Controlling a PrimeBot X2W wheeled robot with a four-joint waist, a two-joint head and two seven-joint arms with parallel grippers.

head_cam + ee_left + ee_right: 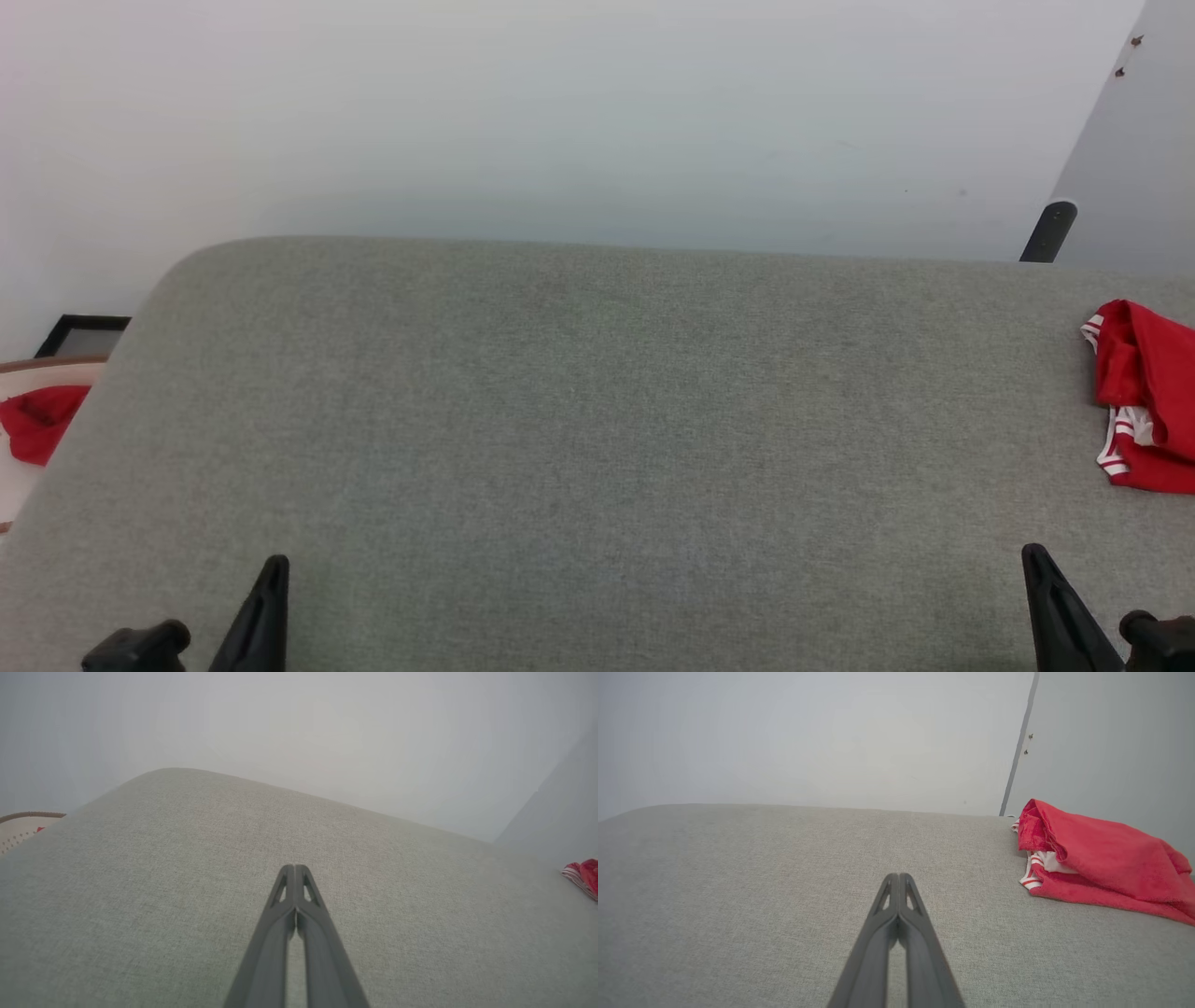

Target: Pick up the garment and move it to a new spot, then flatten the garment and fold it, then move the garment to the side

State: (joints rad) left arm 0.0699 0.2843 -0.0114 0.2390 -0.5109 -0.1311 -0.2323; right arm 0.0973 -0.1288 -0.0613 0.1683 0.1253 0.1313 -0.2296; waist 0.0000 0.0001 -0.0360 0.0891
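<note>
Far to the left of the left gripper, past the edge of the surface, a small lump of red cloth [37,422] lies in a pale beige tub [56,362]. The left gripper [276,564], two long dark fingers pressed together with nothing between them, sits over the near left part of a broad grey woven-fabric surface [597,401]. Well to its right, the right gripper [1030,553] is likewise closed and empty over the near right part. Beyond and to the right of that gripper, apart from it, the garment [1148,392], a red jersey with red-striped white trim, lies loosely folded at the surface's right edge.
</note>
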